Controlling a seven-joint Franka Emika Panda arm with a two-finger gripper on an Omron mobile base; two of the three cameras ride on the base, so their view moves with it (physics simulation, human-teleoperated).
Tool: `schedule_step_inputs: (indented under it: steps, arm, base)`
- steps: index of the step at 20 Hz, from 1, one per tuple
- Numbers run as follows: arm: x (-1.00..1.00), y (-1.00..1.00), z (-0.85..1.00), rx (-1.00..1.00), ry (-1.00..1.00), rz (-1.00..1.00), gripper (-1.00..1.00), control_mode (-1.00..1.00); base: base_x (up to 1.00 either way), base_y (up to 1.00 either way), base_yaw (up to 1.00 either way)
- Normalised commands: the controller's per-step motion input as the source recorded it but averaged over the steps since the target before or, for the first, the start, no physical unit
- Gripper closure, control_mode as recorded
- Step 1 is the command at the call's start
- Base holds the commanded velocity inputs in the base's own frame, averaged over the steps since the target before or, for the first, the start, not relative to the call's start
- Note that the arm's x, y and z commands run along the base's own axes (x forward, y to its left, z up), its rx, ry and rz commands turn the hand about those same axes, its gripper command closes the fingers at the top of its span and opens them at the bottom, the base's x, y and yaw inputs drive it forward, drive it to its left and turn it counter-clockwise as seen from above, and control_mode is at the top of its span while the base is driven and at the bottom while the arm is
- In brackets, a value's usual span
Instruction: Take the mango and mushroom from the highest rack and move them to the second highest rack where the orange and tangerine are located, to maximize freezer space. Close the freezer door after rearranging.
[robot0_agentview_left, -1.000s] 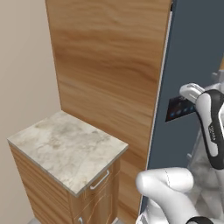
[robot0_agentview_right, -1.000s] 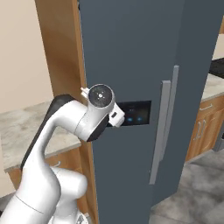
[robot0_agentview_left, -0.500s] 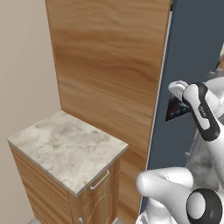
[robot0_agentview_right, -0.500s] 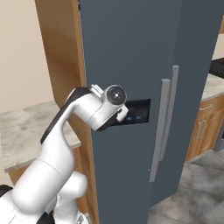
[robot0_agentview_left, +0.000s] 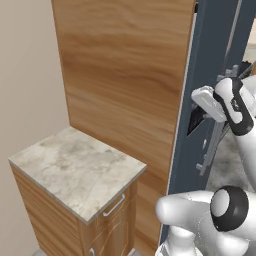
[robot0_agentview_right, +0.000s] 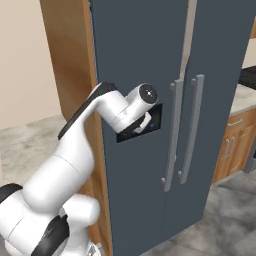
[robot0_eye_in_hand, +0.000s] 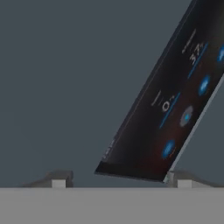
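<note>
The freezer door (robot0_agentview_right: 135, 60) is the dark blue-grey left door of the fridge and it stands slightly open, with its long grey handle (robot0_agentview_right: 172, 135) at the seam. The mango, mushroom, orange, tangerine and the racks are hidden behind it. My gripper (robot0_agentview_right: 143, 125) points at the door, close in front of the black control panel (robot0_agentview_right: 155, 117). In the hand view the panel (robot0_eye_in_hand: 175, 105) runs slanted with blue icons, and my gripper (robot0_eye_in_hand: 119, 180) is open, its fingertips (robot0_eye_in_hand: 61, 179) spread wide with nothing between them. From the left, the gripper (robot0_agentview_left: 202, 107) sits against the door face.
A tall wooden cabinet side (robot0_agentview_left: 125, 75) flanks the fridge on the left. Below it stands a low marble-topped cabinet (robot0_agentview_left: 75, 170). The right fridge door has its own handle (robot0_agentview_right: 192, 130). A counter with wooden drawers (robot0_agentview_right: 235, 140) lies to the right.
The arm has swung the hand rightwards across the door face and closer to the control panel. The freezer door has swung slightly open.
</note>
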Motion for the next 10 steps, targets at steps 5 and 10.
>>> schedule_step_inputs:
  steps: [5, 10]
  arm:
    - [-0.06, 0.33, -0.33, 0.00, -0.18, 0.00, -1.00, -1.00]
    - [-0.53, 0.27, -0.16, 0.00, -0.25, -0.03, -1.00, -1.00]
  base:
    - [0.00, 0.00, 0.00]
    - [0.00, 0.00, 0.00]
